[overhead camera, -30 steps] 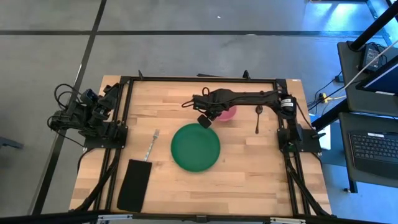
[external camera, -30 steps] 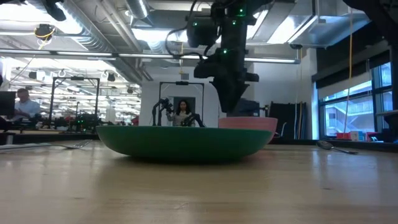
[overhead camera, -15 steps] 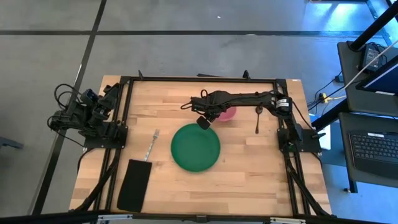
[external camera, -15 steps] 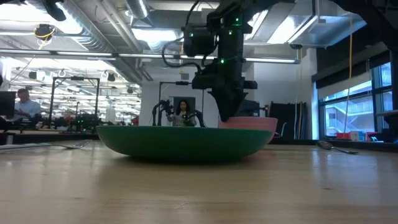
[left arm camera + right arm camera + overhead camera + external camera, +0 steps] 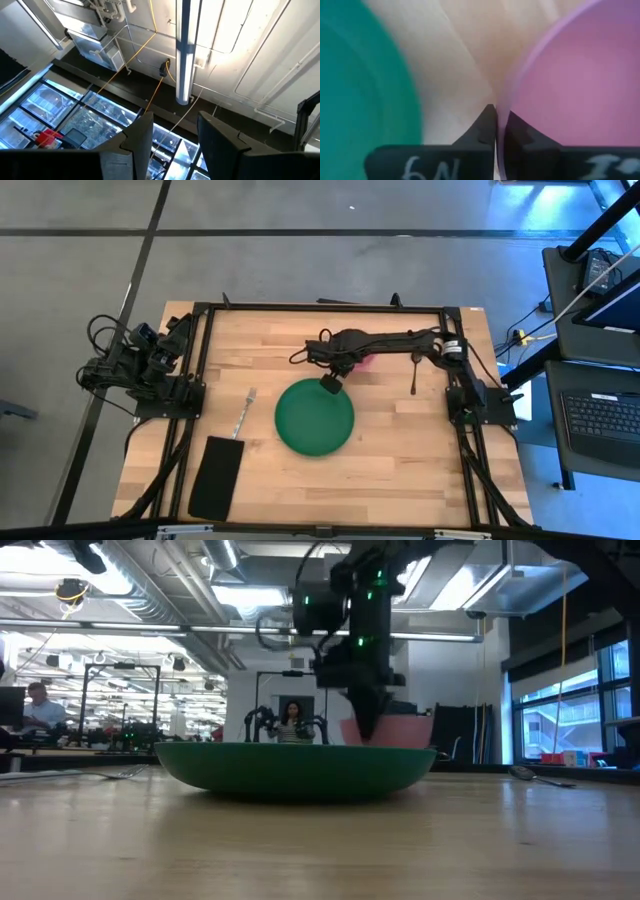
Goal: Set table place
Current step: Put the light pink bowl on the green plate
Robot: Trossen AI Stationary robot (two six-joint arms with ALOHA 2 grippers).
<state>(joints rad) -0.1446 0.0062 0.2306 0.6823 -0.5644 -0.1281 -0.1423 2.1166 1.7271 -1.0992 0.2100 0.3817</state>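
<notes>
The pink bowl (image 5: 400, 730) sits beside the far rim of the round green plate (image 5: 314, 416), mostly covered by my right arm in the high view, with only a pink sliver (image 5: 368, 361) showing. My right gripper (image 5: 496, 124) comes down on the bowl's rim and is shut on it. The silver fork (image 5: 243, 412) lies left of the plate and the dark spoon (image 5: 415, 370) lies right of the bowl, both flat on the table (image 5: 400, 450). My left gripper (image 5: 175, 140) waits open at the table's left edge, pointing up at the ceiling. My right gripper pinches the pink bowl's rim (image 5: 503, 107) on the side toward the plate, one finger (image 5: 517, 131) inside the bowl and one (image 5: 482, 127) outside. The fingers come from above, pointing down. In the low view the bowl's bottom is hidden behind the plate.
A black rectangular cloth (image 5: 215, 477) lies at the near left corner of the table. Black metal rails (image 5: 320, 308) frame the table top. Bare wood shows near and to the right of the plate. People sit far back in the room in the low view.
My right gripper has moved down onto the pink bowl's rim. In the low view the bowl has shifted left and risen a little against the plate's rim.
</notes>
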